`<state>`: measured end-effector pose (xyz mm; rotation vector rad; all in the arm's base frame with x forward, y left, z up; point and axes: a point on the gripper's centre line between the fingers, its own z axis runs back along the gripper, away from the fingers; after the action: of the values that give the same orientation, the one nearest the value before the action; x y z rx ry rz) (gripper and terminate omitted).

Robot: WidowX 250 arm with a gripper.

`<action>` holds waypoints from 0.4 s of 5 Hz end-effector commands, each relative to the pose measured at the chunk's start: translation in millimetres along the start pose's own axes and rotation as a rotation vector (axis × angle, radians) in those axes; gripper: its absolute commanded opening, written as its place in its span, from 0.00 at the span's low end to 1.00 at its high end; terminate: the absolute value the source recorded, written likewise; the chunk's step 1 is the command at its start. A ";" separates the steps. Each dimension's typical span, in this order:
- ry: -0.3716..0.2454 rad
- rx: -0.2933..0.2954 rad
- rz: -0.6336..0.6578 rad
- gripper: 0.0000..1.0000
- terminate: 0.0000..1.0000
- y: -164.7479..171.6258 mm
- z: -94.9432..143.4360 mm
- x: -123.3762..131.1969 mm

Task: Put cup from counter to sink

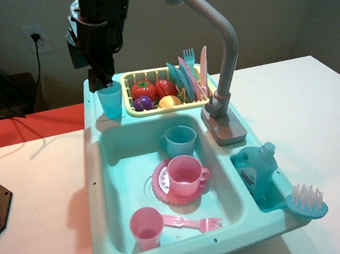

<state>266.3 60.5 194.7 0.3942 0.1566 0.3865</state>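
Observation:
The light-blue translucent cup [111,101] stands upright on the turquoise counter [92,116] at the back-left corner of the sink unit, just left of the yellow dish rack. My gripper [103,80] hangs straight above it on the black arm. Its dark fingertips reach the cup's rim, and one seems to dip inside. I cannot tell how the jaws stand against the dark arm. The sink [118,152] is the deep turquoise basin in front of the cup, with the tall grey faucet [223,66] at its back right.
In the basin are a blue mug with a handle [179,141], a pink mug [185,175] on a pink plate, a pink tumbler [146,228] and a pink fork [196,224]. The yellow dish rack [127,95] holds toy food and utensils. A soap bottle [254,169] and brush [306,202] sit right.

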 end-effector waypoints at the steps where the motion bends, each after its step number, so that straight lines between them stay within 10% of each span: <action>1: 0.000 0.000 0.000 1.00 0.00 0.0 0.0 0.0; 2: -0.019 -0.002 0.009 1.00 0.00 -6.8 6.4 8.0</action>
<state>279.3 52.4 182.9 0.4039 0.1785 0.3778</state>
